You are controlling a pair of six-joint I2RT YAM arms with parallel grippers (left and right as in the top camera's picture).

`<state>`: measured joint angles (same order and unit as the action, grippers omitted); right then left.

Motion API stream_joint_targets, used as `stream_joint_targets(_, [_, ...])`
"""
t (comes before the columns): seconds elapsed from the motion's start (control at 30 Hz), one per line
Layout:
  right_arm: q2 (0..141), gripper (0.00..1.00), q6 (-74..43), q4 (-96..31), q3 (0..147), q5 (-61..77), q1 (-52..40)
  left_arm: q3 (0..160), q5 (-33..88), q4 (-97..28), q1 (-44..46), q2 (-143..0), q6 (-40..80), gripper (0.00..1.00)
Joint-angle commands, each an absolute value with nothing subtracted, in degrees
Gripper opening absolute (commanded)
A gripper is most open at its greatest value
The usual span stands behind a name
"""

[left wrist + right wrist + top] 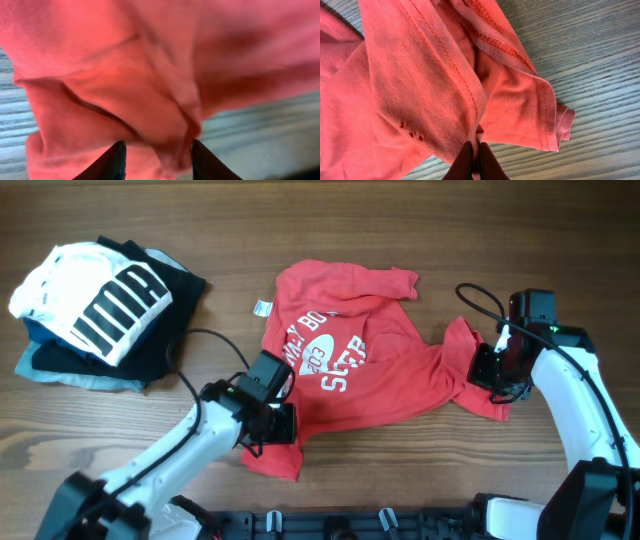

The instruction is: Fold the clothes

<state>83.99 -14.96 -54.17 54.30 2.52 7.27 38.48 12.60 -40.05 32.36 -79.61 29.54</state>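
Red T-shirt (350,370) is lying rumpled and print-up in the middle of the table (400,230), nowhere near flat. The top edge is rolled over and the corner by the right arm is twisted up.

What I'd worry about:
- The right gripper (476,152) is pressed together on just a thin bit of the shirt's stitched hem, right at its tips. Pull sideways with any drag and I reckon that edge slips out.
- The left gripper (158,150) is at the shirt's lower corner on the opposite side. Its fingers sit apart above the cloth, and it isn't gripping anything yet. If it grabs several layers, lifting could haul the whole shirt along instead of turning one flap.
- Folding it this creased would probably just lock the wrinkles in.
- The left arm's cable loops out on the pile side of the shirt, so a wide swing might snag it.

Head count:
- 1 red shirt, with 1 little white neck tag (262,307) just off its collar side.
- 2 arms, 2 grippers.
- 1 pile of three other garments well apart from the shirt, past the left arm: striped white one (100,300) on top, black one (175,295) under it, light blue one (70,375) at the bottom.
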Motion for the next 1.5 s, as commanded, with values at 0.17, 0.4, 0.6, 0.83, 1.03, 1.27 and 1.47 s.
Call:
stream_joint_targets(0.17, [83.9, 0.04, -15.2, -53.9, 55.0, 2.6, 7.0, 38.8, 12.5, -36.1, 32.7, -84.4, 32.0, 0.42])
stream_joint_targets(0.4, [83.9, 0.04, -15.2, -53.8, 55.0, 2.6, 7.0, 38.9, 15.7, -35.6, 32.8, -83.1, 32.0, 0.35])
stream_joint_targets(0.6, [83.9, 0.04, -15.2, -53.8, 55.0, 2.6, 7.0, 38.9, 16.3, -37.1, 32.8, -82.3, 32.0, 0.29])
stream_joint_targets(0.83, [83.9, 0.04, -15.2, -53.8, 55.0, 2.6, 7.0, 38.9, 16.5, -36.1, 32.9, -82.3, 32.0, 0.32])
stream_joint_targets(1.03, [83.9, 0.04, -15.2, -53.8, 55.0, 2.6, 7.0, 38.9, 16.5, -34.2, 34.9, -83.4, 32.0, 0.18])
stream_joint_targets(1.27, [83.9, 0.04, -15.2, -53.9, 55.0, 2.6, 7.0, 38.9, 12.3, -34.7, 34.9, -83.4, 32.0, 0.04])
stream_joint_targets(1.47, [83.9, 0.04, -15.2, -53.9, 55.0, 2.6, 7.0, 38.9, 11.1, -35.2, 34.9, -83.4, 32.0, 0.15])
